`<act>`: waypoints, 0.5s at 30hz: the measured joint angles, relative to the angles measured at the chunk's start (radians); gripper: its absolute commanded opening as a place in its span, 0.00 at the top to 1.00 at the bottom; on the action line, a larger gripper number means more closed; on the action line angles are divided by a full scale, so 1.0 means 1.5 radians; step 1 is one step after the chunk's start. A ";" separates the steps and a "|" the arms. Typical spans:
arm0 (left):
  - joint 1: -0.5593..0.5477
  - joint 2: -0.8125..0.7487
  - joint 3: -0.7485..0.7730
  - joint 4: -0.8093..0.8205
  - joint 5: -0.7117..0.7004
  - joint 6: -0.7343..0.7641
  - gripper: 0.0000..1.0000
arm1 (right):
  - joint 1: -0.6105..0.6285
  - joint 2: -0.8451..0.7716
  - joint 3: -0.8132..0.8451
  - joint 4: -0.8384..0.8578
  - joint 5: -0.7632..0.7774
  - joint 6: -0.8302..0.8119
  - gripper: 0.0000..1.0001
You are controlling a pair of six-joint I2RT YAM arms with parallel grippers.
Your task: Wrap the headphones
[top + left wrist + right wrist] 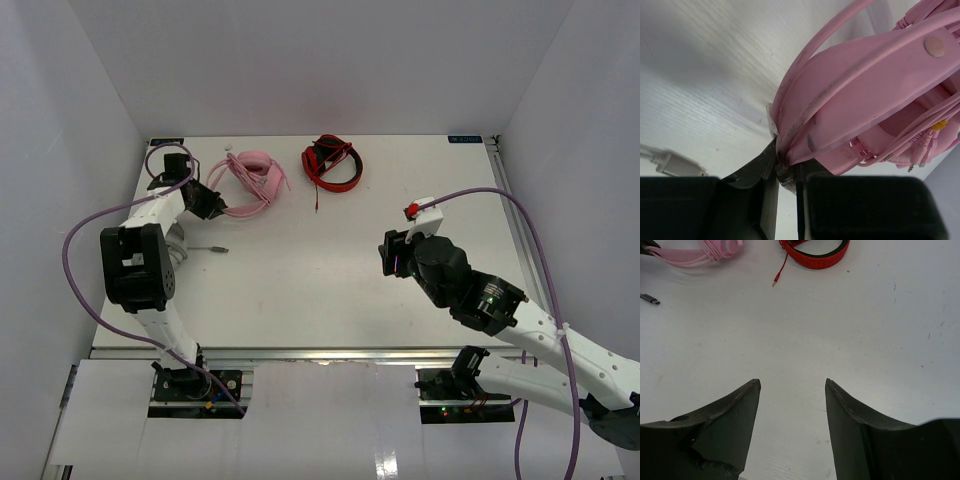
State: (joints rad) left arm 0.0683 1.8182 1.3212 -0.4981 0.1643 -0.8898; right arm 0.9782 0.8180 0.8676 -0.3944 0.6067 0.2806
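Note:
The pale pink headphones point(252, 178) lie at the back left of the table, their thin pink cable wound in loops around the headband. In the left wrist view the headband point(865, 95) and the cable loops fill the upper right of the frame. My left gripper point(213, 203) is at their left side and is shut on the headband and cable bundle point(785, 160). My right gripper point(392, 256) hovers over the right middle of the table, open and empty point(792, 385). The pink headphones show at the top left of the right wrist view point(695, 252).
Red-and-black headphones point(333, 164) lie at the back centre, their red plug point(776, 281) on the table. A small grey connector point(219, 249) on a cable lies by the left arm. White walls enclose the table; a rail runs along its right edge point(520, 230).

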 measured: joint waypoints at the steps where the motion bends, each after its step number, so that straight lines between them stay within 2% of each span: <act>1: 0.010 0.010 0.005 0.005 0.013 0.001 1.00 | -0.001 -0.001 0.000 0.000 0.000 0.000 0.39; 9: 0.041 0.083 0.017 0.024 0.052 0.004 1.00 | -0.001 -0.010 0.000 0.000 0.000 0.000 0.39; 11: 0.041 0.102 0.022 0.028 0.063 0.006 0.96 | -0.001 -0.010 0.000 0.000 0.000 0.000 0.38; 12: 0.041 0.110 0.024 0.031 0.071 0.008 0.93 | -0.001 -0.010 0.000 0.000 0.000 0.000 0.38; 15: 0.041 0.126 0.031 0.040 0.092 0.019 0.66 | -0.001 -0.010 0.000 0.000 0.001 0.000 0.38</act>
State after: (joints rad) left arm 0.1301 2.0067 1.3675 -0.4388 0.3024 -0.8610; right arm 0.9762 0.8028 0.8673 -0.3943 0.6077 0.2806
